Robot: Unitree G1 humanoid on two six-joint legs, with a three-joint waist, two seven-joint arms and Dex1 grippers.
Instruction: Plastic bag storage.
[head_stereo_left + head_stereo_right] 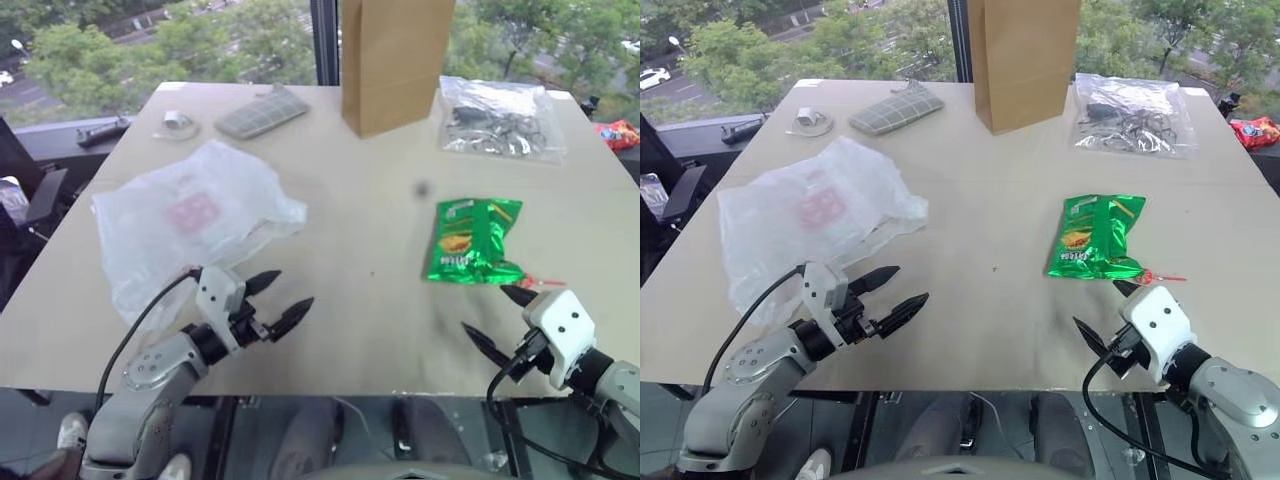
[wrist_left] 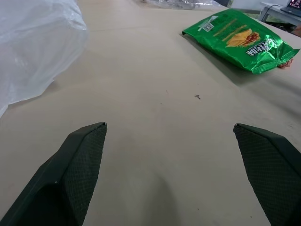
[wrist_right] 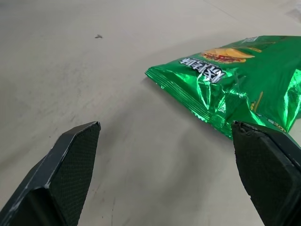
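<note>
Here, plastic bag (image 1: 190, 222) near table (image 1: 350, 330) edge (bare middle beside).

Left arm: enters from the lower left corner of the head views, grey metal forearm angled up and inward, a black cable looping along its outer side. White wrist housing behind the fingers.

Left gripper (image 1: 283, 299): two black pointed fingers (image 2: 75, 165), spread wide apart, aimed forward and toward the robot's right, close to level. Nothing between them.

Right arm: enters from the lower right corner, grey forearm angled up and inward, a black cable hanging below the wrist. White rounded wrist housing.

Right gripper (image 1: 1102, 316): two black pointed fingers (image 3: 66, 165), spread wide apart, aimed forward and toward the robot's left, tilted slightly downward. Nothing between them.
</note>
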